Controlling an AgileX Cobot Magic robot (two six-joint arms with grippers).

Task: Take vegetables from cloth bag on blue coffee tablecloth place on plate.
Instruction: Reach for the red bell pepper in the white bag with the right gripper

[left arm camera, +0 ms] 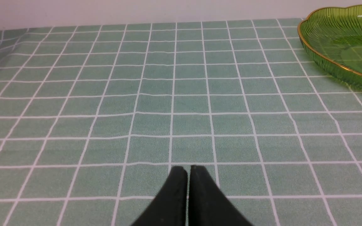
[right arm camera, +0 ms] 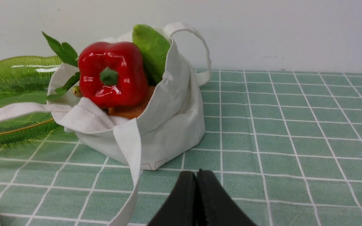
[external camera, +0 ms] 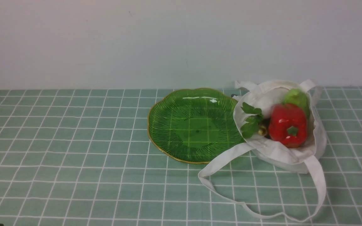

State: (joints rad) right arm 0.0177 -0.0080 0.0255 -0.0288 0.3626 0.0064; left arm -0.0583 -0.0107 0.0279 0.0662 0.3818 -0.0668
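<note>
The white cloth bag (external camera: 281, 150) stands on the tablecloth (external camera: 74, 141), touching the right edge of the green glass plate (external camera: 168, 110), which holds nothing. In the bag I see a red bell pepper (external camera: 287, 124), a light green pepper (external camera: 297, 99), leafy greens (external camera: 250, 121) and an orange-brown vegetable (external camera: 264, 102). In the right wrist view the bag (right arm camera: 168, 125) holds the red pepper (right arm camera: 115, 75), the green pepper (right arm camera: 151, 50) and an orange-brown potato (right arm camera: 130, 111). My right gripper (right arm camera: 196, 172) is shut, low in front of the bag. My left gripper (left arm camera: 188, 169) is shut over bare cloth, left of the plate (left arm camera: 341, 44).
One long white strap (external camera: 262, 213) loops over the cloth in front of the bag and lies across the plate's near edge. A plain white wall (external camera: 168, 40) stands right behind the table. The cloth (left arm camera: 74, 94) is slightly rippled at far left.
</note>
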